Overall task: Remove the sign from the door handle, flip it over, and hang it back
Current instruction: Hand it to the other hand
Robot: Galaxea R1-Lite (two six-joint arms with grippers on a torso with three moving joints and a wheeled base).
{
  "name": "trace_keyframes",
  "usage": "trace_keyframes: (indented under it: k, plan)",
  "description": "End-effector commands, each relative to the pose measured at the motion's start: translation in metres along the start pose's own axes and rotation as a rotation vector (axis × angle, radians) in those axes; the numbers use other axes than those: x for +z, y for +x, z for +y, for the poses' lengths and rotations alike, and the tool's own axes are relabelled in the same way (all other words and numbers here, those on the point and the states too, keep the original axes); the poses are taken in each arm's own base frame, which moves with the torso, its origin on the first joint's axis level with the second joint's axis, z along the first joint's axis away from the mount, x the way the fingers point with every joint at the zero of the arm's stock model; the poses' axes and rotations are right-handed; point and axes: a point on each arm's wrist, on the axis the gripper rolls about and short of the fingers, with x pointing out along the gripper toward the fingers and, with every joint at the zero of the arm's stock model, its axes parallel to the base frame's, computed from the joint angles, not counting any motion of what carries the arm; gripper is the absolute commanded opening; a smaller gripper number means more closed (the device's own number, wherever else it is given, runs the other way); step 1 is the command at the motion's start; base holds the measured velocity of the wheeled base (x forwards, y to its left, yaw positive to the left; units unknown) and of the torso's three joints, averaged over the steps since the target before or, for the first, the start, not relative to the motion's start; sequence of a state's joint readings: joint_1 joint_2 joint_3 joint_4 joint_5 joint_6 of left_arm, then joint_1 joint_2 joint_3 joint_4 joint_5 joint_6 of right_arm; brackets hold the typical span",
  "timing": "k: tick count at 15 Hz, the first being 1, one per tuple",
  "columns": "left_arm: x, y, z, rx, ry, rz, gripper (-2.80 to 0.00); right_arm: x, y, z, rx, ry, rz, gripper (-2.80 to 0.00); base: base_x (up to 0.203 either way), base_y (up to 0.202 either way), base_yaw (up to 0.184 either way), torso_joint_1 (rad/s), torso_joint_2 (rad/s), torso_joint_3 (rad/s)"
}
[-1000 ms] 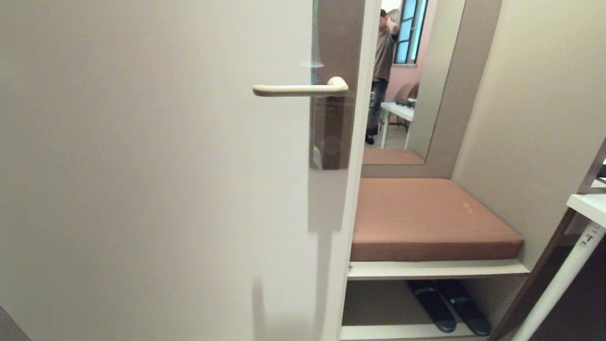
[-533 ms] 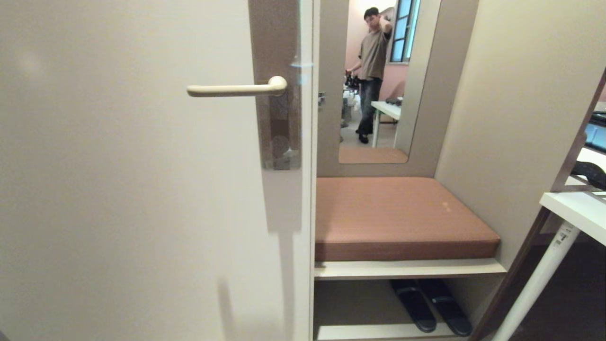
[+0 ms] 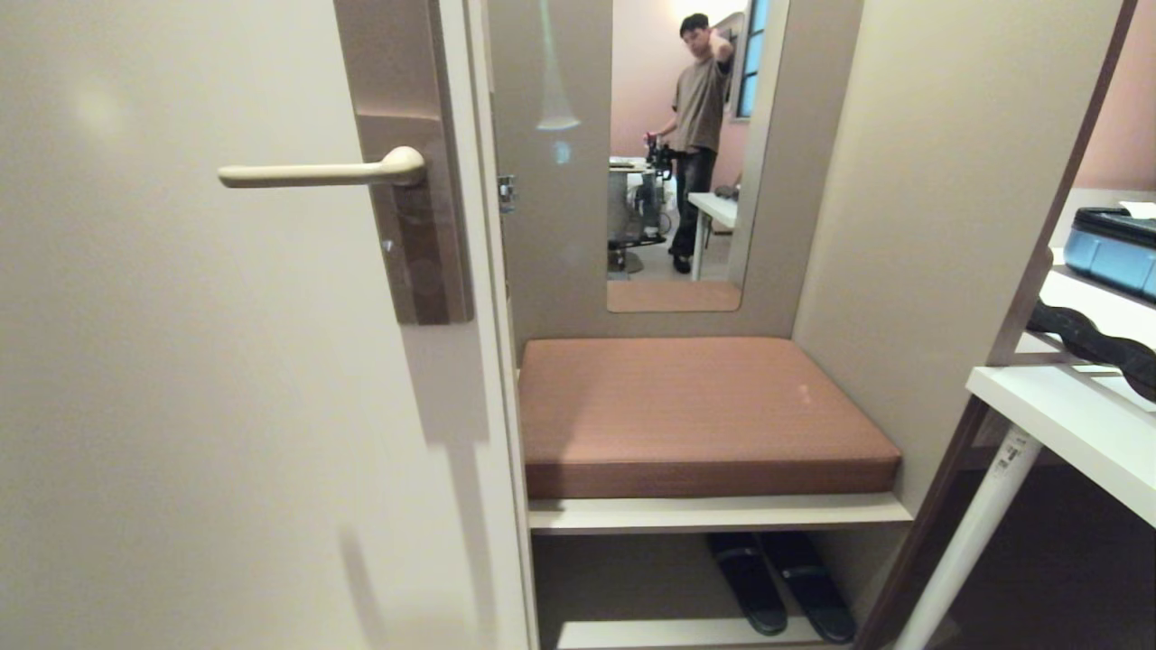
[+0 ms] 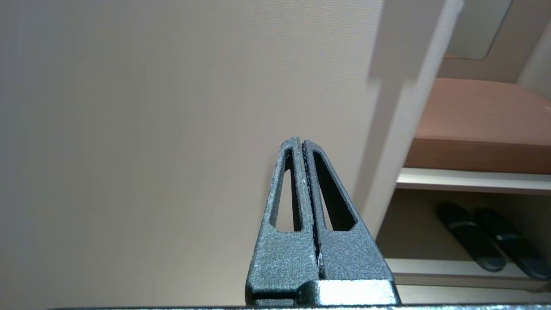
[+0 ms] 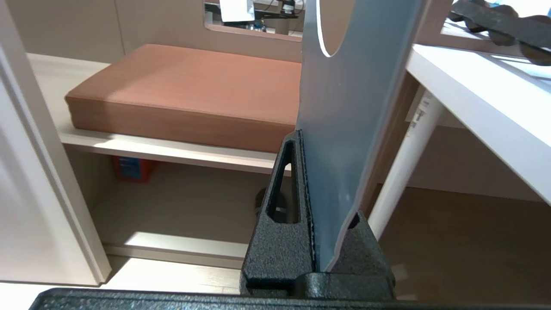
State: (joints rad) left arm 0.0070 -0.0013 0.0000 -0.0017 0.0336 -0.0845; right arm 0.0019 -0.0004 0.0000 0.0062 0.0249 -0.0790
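Gripping the sign [image 5: 344,107] by its lower end, the right gripper [image 5: 311,181] has its fingers closed flat on the card, so the rounded end with the oval hole stands free above them, the part that must go over the lever. The face turned to the wrist camera is plain grey-blue; no lettering shows, so which side it is cannot be told. The door handle [image 3: 316,172], a cream lever on a brown backplate [image 3: 417,217], juts bare toward the hinge side of the door [image 3: 181,406], nothing hanging on it. The left gripper [image 4: 303,172] sits low before the door face, fingers pressed together and empty, apparently idle. Neither arm shows in the head view. Beyond the door's edge lie a brown cushion [image 3: 695,406] on a shelf and dark slippers [image 3: 781,582] beneath; a mirror [image 3: 677,153] reflects a person standing. By the look of it, removal is done and rehanging remains.
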Motion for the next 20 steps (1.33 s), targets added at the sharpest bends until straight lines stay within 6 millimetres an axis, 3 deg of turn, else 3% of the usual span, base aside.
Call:
trace_keyframes:
  k: [1, 20]
  plan:
    - [0.0000, 0.0001, 0.0000, 0.001, -0.001, 0.001, -2.80, 0.0000, 0.0000, 0.0000, 0.001, -0.001, 0.000, -2.80, 0.000, -0.089, -0.001, 0.005, 0.00, 0.007]
    - [0.0000, 0.0001, 0.0000, 0.000, 0.000, 0.001, -2.80, 0.0000, 0.0000, 0.0000, 0.001, -0.001, 0.000, -2.80, 0.000, 0.000, 0.000, 0.000, 0.00, 0.000]
